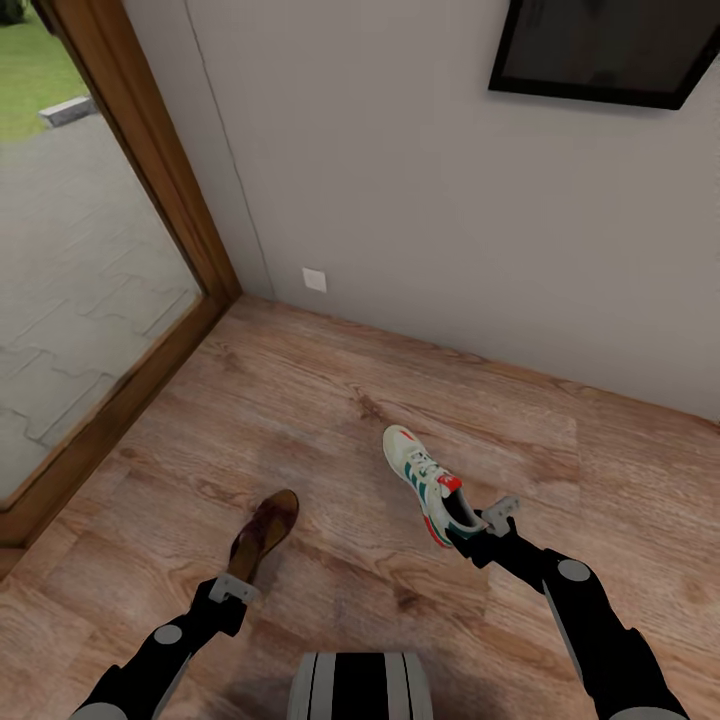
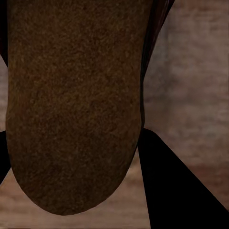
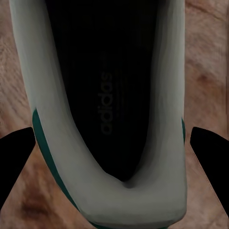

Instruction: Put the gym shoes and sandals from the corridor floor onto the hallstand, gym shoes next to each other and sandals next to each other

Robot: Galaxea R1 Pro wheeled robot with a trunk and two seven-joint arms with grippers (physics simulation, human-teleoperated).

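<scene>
Light brown wood-grain plank floor point(image 1: 300, 420) runs up to a pale grey wall point(image 1: 380, 170) and a wood-framed glass door point(image 1: 90, 250). Over the planks, well back from the wall, the left gripper point(image 1: 240, 588) has its fingers clamped on the heel of a flat dark-brown leather sandal point(image 1: 264, 532). The right gripper point(image 1: 490, 520) has its fingers closed on the heel of a white lace-up gym shoe with teal stripes point(image 1: 425, 482), the shoe's toe pointing toward the wall.
</scene>
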